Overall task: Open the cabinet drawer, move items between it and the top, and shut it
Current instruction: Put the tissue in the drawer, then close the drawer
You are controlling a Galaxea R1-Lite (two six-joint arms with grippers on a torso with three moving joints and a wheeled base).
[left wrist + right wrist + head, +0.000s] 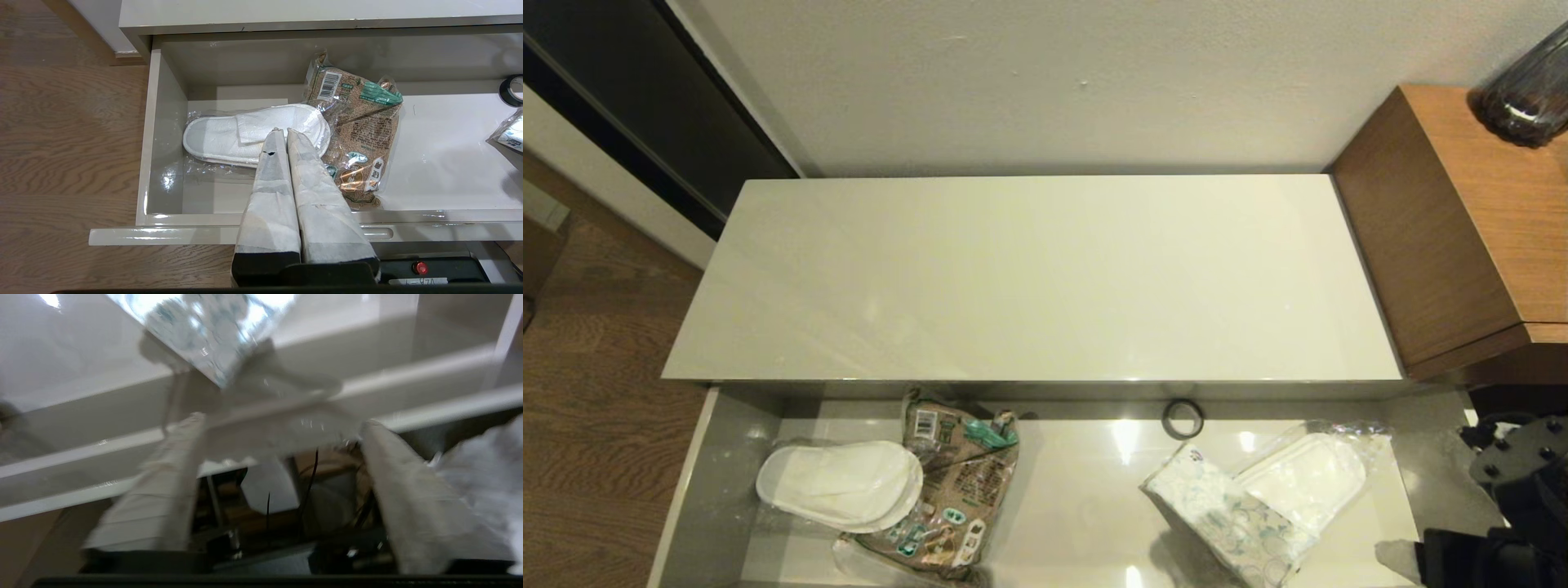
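The cabinet drawer stands pulled out below the bare cream top. At its left end lie white slippers in clear plastic. A second wrapped pair lies at the right, with the blue-printed tissue pack against it. My left gripper is shut and empty, held above the drawer front, its tips over the left slippers. My right gripper is open at the drawer's front right, just short of the tissue pack. A clear wrapper flap reaches between its tips.
A brown printed packet lies beside the left slippers and a small dark ring sits at the drawer's back. A wood-grain desk with a dark glass vessel stands right of the cabinet. Wooden floor lies to the left.
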